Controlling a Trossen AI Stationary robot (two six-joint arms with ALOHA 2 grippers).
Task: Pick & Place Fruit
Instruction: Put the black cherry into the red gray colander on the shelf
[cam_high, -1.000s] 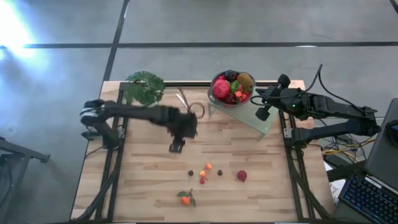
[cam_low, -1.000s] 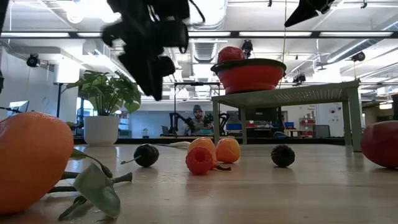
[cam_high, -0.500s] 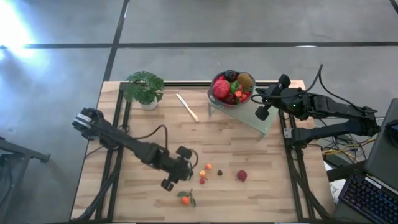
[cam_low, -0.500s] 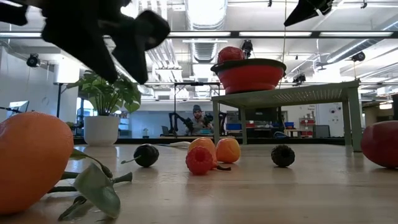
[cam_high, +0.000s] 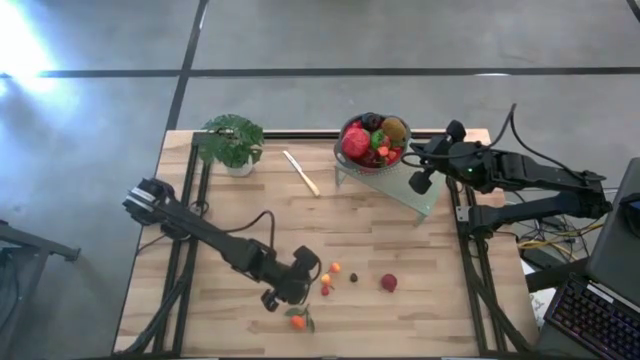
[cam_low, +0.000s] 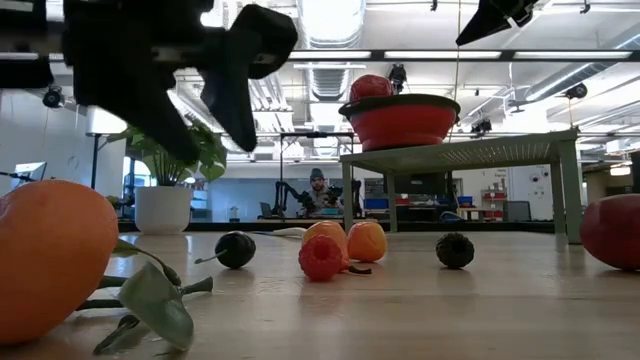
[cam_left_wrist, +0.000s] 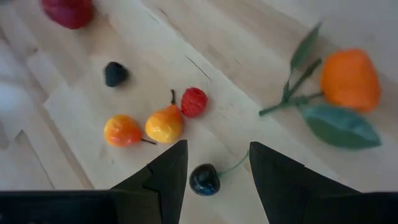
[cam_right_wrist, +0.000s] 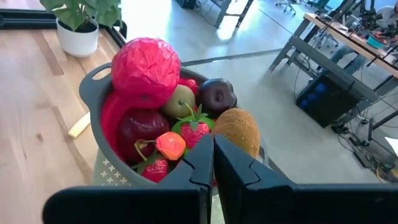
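Left gripper: my left gripper hangs over the near middle of the table, fingers parted and holding nothing. In the wrist view a dark cherry with a green stem lies right between the two fingers.

Right gripper: the right gripper waits at the far right, clenched on nothing, just beside the bowl.

Bowl: it stands on a small raised stand and already holds a big red fruit, a plum, a kiwi, strawberries and a few others.

Loose fruit: all on the near part of the table. Tangerine with leaves nearest, just beside my gripper; two orange berries touching each other, a red berry against one of them, a dark berry a little apart, and a larger dark red fruit further right.

Step in hand: as I read it, lining up on the cherry for a pick.

How I would do it well: keep the cherry centred between the fingers and come straight down, so neither tip pushes it aside. It is round and small, so I expect it to roll at a glancing touch.

Watch: the stem trails toward the right finger; I would close on the body, not the stem. The orange berries sit near enough that a drift that way could knock them.
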